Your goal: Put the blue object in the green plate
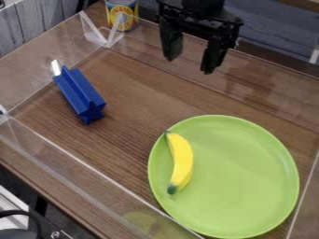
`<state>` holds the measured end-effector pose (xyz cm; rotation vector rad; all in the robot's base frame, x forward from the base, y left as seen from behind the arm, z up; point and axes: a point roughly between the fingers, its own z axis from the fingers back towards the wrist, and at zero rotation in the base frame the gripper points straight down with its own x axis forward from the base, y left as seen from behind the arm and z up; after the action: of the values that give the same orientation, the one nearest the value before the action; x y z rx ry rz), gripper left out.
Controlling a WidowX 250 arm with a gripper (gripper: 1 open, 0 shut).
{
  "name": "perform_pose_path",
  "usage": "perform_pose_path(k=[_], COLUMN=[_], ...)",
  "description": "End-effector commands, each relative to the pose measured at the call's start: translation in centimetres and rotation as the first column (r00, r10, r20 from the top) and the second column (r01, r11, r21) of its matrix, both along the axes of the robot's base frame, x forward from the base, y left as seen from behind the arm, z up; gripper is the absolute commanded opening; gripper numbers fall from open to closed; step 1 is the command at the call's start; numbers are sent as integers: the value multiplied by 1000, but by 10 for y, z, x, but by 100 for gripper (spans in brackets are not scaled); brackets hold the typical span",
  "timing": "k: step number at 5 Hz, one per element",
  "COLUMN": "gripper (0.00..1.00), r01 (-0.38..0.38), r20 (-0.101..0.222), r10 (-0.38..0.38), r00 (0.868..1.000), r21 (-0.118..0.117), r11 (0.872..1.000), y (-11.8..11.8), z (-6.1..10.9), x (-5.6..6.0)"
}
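A long deep-blue ridged block [78, 94] lies on the wooden table at the left, angled from upper left to lower right. The round lime-green plate [225, 175] sits at the lower right, well apart from the block, with a yellow banana [181, 162] lying on its left part. My black gripper [195, 49] hangs over the back of the table, pointing down, far from both block and plate. Its fingers [214, 54] stand wide apart with nothing between them.
Clear plastic walls [50, 154] fence the table on the left and front. A yellow-and-blue can [119, 15] stands at the back behind a clear bracket [100, 34]. Bare wood [162, 93] lies between block and plate.
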<state>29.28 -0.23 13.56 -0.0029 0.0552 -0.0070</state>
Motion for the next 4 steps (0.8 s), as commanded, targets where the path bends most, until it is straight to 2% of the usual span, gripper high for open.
perform_pose_path(k=[1, 2, 3, 4], gripper=[100, 100, 100, 100], r01=[-28, -155, -322, -468], r20=[-21, -15, 18, 46], r10=[28, 155, 323, 469], r00=[999, 988, 946, 882], r21=[0, -3, -14, -30], r11=[1000, 988, 947, 883], y=[3, 22, 55, 88], z=[-7, -10, -9, -11], x=[-2, -9, -19, -28])
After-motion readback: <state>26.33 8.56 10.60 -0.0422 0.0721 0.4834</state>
